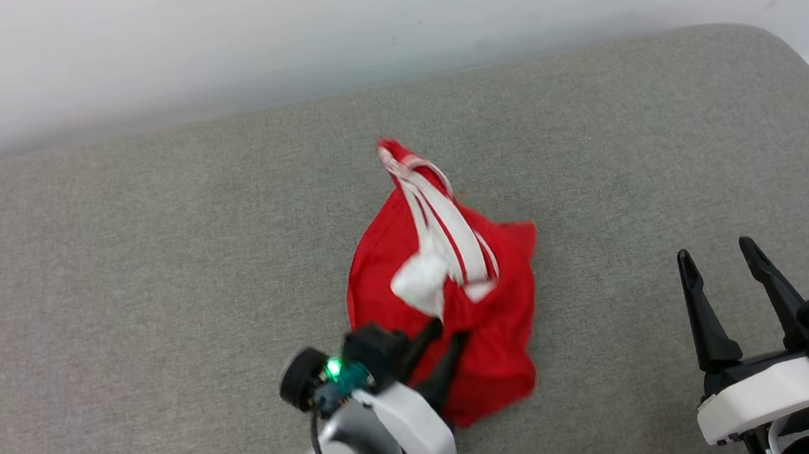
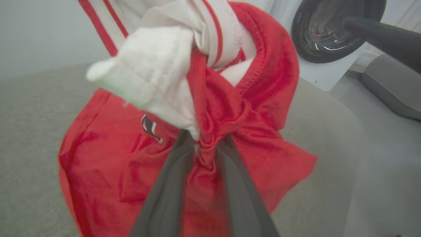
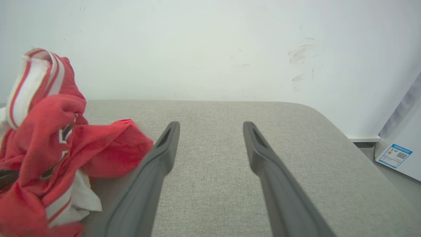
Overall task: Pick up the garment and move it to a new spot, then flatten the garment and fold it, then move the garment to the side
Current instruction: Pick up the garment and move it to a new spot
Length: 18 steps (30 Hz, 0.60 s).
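Garment: red jersey [image 1: 489, 343] bunched in a heap near the middle of the grey fabric surface [image 1: 127, 278]; the white inside and the white-and-red striped trim [image 1: 440, 217] are turned up on top, and the trim rises to a peak on the far side.
Lettering: a bit of white-outlined dark print [image 2: 149, 126] shows among the folds.
Left gripper: the left gripper [image 1: 449, 332] is at the heap's near edge, its jaws nearly closed and pinching a gathered fold of red cloth.
Right gripper: the right gripper [image 1: 714, 249] is well apart to the right, above bare fabric, its jaws spread wide with nothing between them.
Beyond: a pale wall [image 1: 288, 34] runs behind the surface; a white appliance with a round dark door [image 2: 329, 29] stands off to one side.
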Tool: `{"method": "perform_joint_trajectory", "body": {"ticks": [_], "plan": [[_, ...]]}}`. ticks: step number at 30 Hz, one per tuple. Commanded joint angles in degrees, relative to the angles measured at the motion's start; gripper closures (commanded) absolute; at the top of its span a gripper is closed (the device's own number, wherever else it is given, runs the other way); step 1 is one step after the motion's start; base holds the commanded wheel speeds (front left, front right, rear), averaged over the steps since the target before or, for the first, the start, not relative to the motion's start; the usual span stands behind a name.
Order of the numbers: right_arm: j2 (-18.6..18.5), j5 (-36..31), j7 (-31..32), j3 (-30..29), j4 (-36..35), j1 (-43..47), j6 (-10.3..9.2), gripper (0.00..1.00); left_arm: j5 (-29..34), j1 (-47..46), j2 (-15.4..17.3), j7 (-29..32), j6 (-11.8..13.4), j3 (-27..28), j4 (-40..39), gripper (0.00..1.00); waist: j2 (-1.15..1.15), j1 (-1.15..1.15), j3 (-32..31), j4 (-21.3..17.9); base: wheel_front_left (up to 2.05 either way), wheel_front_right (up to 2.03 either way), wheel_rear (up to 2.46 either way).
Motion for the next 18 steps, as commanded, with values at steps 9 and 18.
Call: {"method": "perform_joint_trajectory", "body": {"ticks": [9,18], "plan": [[0.05,0.67,-1.11,0.28,0.85,-1.81,-0.04,0.0,0.96,2.94,0.49,-0.19,-1.2,-6.09,4.42,0.24,0.0,0.0,1.27,1.45,0.0,0.0,0.0],[0.05,0.13,-0.46,-0.06,1.2,-0.43,-0.04,0.0,0.52,3.11,-0.29,-6.94,0.57,-4.29,1.44,0.0,0.0,0.0,-2.24,3.89,0.0,0.0,0.0]]}}
